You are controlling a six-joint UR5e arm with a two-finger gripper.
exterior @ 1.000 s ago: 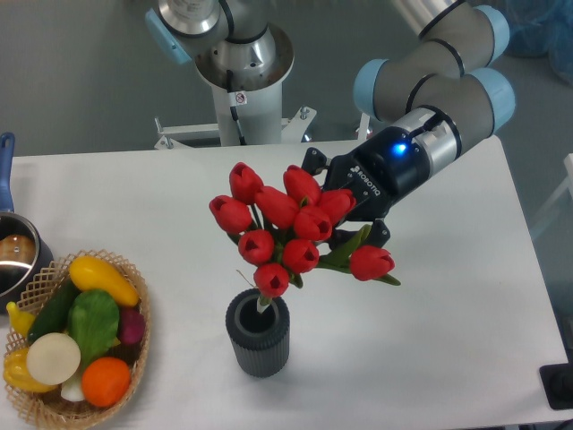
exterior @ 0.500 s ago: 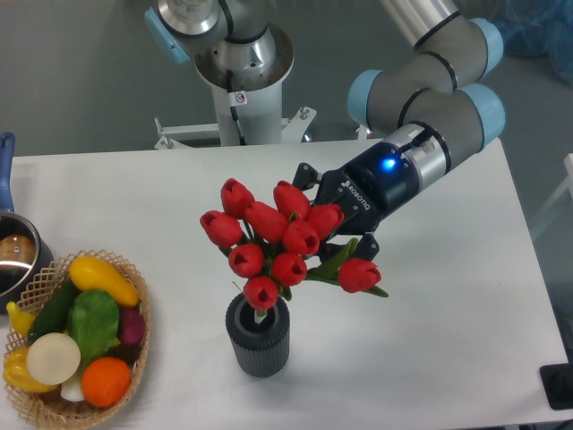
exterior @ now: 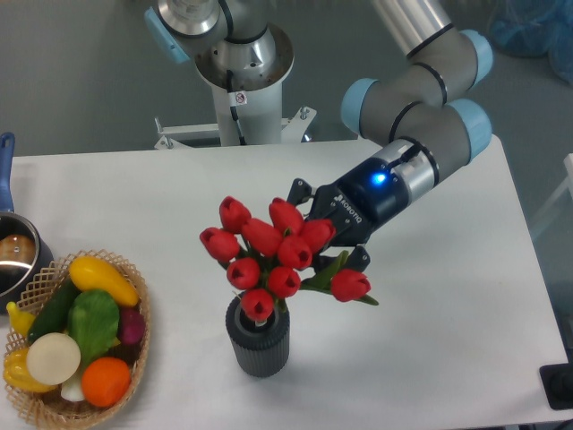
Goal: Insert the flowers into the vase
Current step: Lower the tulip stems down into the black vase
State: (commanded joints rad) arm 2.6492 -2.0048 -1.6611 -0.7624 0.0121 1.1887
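The flowers [exterior: 273, 251], a bunch of red tulip buds with green stems and leaves, hang tilted over the vase [exterior: 258, 339], a small dark grey ribbed cylinder on the white table. The lowest bud sits at the vase's rim and the stem ends go into its mouth. My gripper [exterior: 327, 235] comes in from the upper right and is shut on the flowers' stems; its fingertips are mostly hidden behind the buds and leaves.
A wicker basket [exterior: 136, 358] with colourful fruit and vegetables stands at the front left. A steel pot [exterior: 12, 255] with a blue handle is at the left edge. The robot base [exterior: 242, 81] stands behind the table.
My gripper has moved down and to the left with the flowers. The bunch has sunk lower, and the lowest bud now reaches the vase's rim.
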